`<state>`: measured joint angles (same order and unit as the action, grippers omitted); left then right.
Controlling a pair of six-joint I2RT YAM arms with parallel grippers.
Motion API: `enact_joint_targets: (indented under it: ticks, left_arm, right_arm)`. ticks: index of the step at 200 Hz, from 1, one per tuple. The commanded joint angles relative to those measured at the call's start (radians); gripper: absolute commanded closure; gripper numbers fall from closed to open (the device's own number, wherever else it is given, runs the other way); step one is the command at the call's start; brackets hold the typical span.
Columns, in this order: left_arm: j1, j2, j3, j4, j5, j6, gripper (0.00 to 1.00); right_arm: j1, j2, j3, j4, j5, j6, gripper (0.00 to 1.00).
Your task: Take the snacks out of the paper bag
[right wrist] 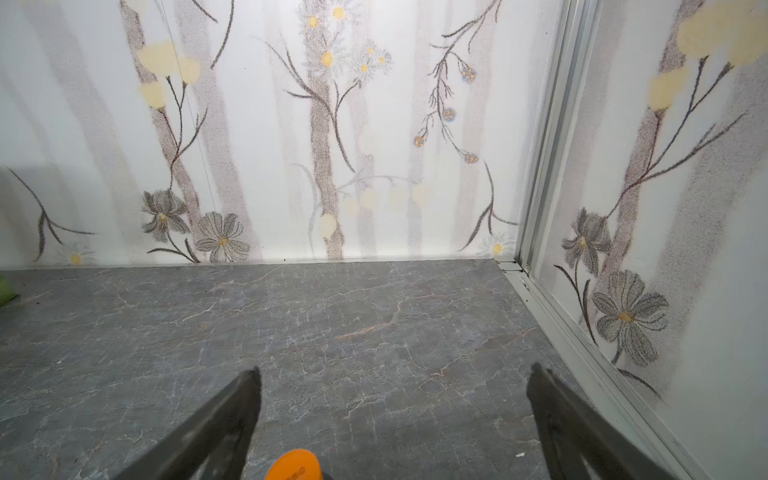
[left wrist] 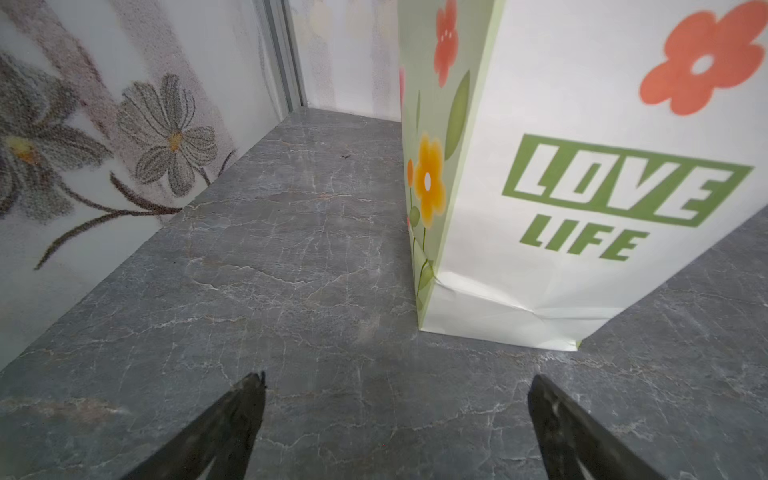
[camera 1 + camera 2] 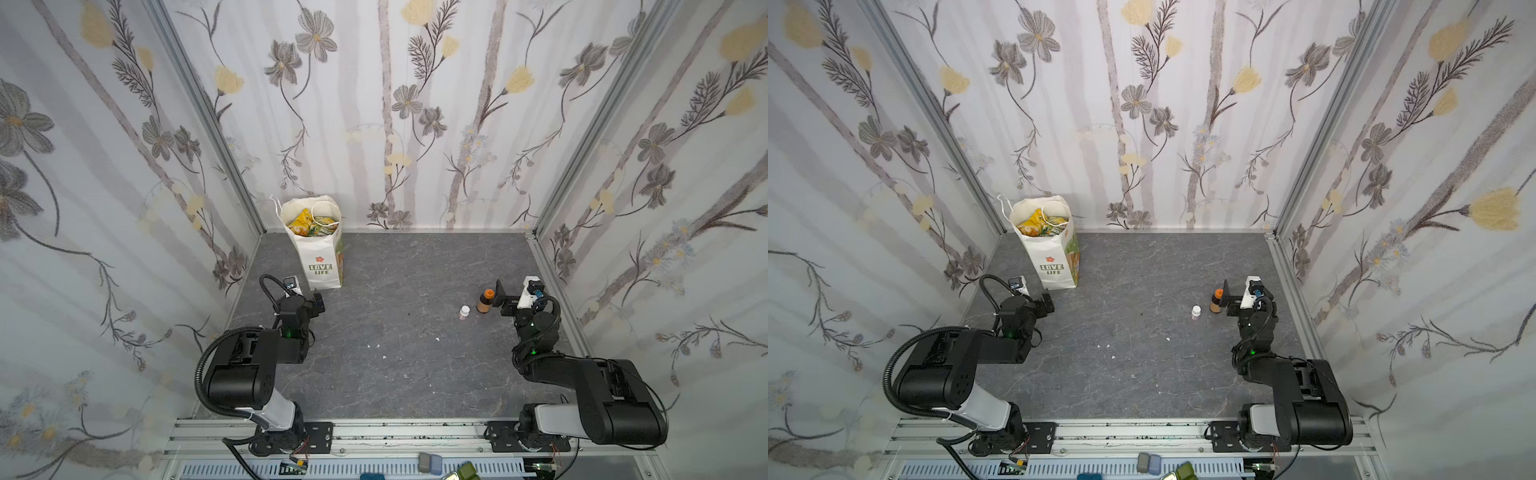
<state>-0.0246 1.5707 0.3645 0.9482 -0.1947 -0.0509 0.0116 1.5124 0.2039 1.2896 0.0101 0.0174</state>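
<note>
The paper bag (image 3: 323,266) (image 3: 1054,270) stands upright at the back left of the grey tabletop, white with green "LOVE LIFE" print and a red flower. Its mouth is open, and the snacks (image 3: 311,225) (image 3: 1040,226) show inside as yellow and green foil packets. My left gripper (image 3: 308,296) (image 3: 1037,297) sits low just in front of the bag, open and empty. In the left wrist view the bag's front face (image 2: 582,216) is close ahead of the left gripper (image 2: 397,379). My right gripper (image 3: 515,293) (image 3: 1239,293) (image 1: 395,370) is open and empty at the right.
A brown bottle with an orange cap (image 3: 484,301) (image 3: 1216,301) (image 1: 294,466) stands right beside the right gripper's left finger. A small white-capped bottle (image 3: 464,311) (image 3: 1196,311) stands a little left of it. Flowered walls enclose three sides. Small white scraps (image 3: 376,345) lie mid-table.
</note>
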Motion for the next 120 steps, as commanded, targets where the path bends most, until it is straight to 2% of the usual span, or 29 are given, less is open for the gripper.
enact_joint_targets:
  ticks: [1,120]
  left_arm:
    - [0.0,0.001,0.007,0.006,-0.003,0.01,0.0]
    - [0.0,0.001,0.008,0.004,-0.003,0.011,0.0]
  right_arm:
    - [0.001,-0.001,0.0,0.022,0.007,-0.01,0.0]
    - [-0.004,-0.001,0.0,0.022,0.002,-0.004,0.0]
